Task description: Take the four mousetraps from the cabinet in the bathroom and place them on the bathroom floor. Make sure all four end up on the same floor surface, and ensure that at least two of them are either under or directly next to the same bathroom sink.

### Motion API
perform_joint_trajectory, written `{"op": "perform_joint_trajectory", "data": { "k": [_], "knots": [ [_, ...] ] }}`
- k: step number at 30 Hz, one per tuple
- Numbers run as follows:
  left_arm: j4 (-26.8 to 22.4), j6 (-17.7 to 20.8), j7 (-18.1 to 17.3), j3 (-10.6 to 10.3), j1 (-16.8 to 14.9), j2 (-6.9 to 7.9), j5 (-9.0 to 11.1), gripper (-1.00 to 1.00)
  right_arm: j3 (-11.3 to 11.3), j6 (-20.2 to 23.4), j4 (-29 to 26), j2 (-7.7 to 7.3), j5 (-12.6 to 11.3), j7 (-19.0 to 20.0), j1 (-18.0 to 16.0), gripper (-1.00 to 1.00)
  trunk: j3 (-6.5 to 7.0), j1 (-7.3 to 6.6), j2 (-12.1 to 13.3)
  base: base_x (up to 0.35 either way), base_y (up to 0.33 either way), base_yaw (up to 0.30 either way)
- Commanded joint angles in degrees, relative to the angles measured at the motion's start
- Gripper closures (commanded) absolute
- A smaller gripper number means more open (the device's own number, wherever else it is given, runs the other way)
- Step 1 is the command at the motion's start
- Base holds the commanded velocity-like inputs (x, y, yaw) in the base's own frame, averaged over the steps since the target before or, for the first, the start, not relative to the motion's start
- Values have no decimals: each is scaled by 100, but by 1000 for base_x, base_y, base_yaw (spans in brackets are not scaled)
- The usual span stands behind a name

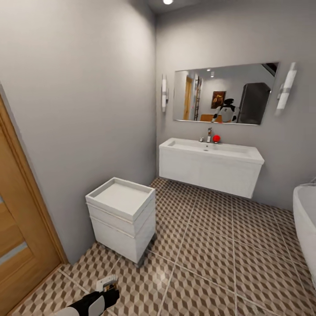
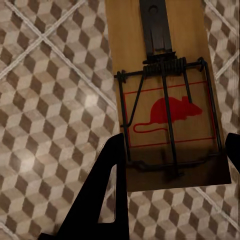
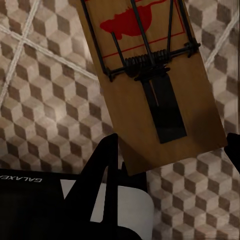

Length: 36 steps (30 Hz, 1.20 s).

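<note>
Left claw [image 2: 172,150] grips mousetrap [image 2: 167,95], right claw [image 3: 170,150] grips another [image 3: 150,75]; carrying stage, sink [image 1: 210,151] ahead, lower both onto bathroom floor [image 1: 210,254] beside it.

The flat rectangular mousetrap in the left hand [image 2: 172,165] is pale, matt wood [image 2: 165,65] with dark wire metal bars, a coiled spring and a printed red mouse; the second such wooden trap [image 3: 150,85] in the right hand [image 3: 172,150] looks the same. Both hands' fingers [image 2: 107,180] are smooth black plastic. The cube-patterned tiled floor [image 1: 206,263] has a faint sheen. The white rectangular sink unit [image 1: 210,166] is smooth and satin, its tap [image 1: 209,134] shiny metal, the wall mirror [image 1: 224,94] glossy glass
</note>
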Motion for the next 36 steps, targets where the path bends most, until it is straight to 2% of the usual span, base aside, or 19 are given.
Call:
{"op": "perform_joint_trajectory", "data": {
  "k": [1, 36],
  "knots": [
    [-13, 31, 37, -49, 0, 1, 47, 100, 49, 11, 11, 1, -66, 25, -8, 100, -6, 0, -3, 0, 0, -300],
    [-4, 39, 88, -67, 0, -11, 34, 100, 49, 11, 11, 1, -66, 25, -8, 100, -6, 0, -3, 0, 0, -300]
  ]
}}
